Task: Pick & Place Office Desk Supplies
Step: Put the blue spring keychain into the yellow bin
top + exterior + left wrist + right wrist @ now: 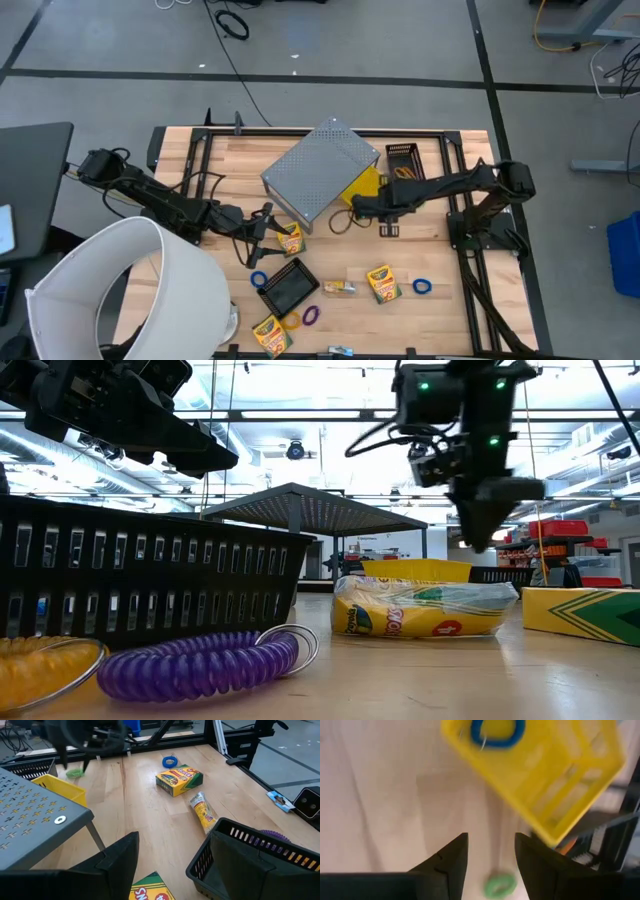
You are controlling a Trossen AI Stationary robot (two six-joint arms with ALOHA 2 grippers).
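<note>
**Q:** From above, what lies on the table?

**A:** Over the wooden table (420,320) both my arms reach toward the middle. My right gripper (352,208) hangs beside a yellow basket (366,184) that sits half under a grey perforated stand (320,172). My left gripper (262,226) waits near a crayon box (291,240), yellow and green. Two more such boxes lie nearer the front: one (382,283) to the right, one (271,335) at the front edge. A blue loop (421,287) lies just right of the right-hand box, another blue loop (259,279) beside a black basket (288,286), and a purple loop (311,315) near that basket's front corner. A small multicoloured packet (339,288) lies between the basket and the right box.

**Q:** And at table height?

**A:** A coiled purple loop (200,660) rests against the black basket; the packet (420,610) is yellow with a clear wrapper.

**Q:** Your left wrist camera?

**A:** My left fingers (117,857) stand well apart, holding nothing. Beyond them lie a crayon box, the packet and a blue loop.

**Q:** Your right wrist camera?

**A:** My right fingers (450,860) are parted and empty. A green loop (500,884) lies on the wood between them, and a blue loop (497,732) sits inside the yellow basket.
</note>
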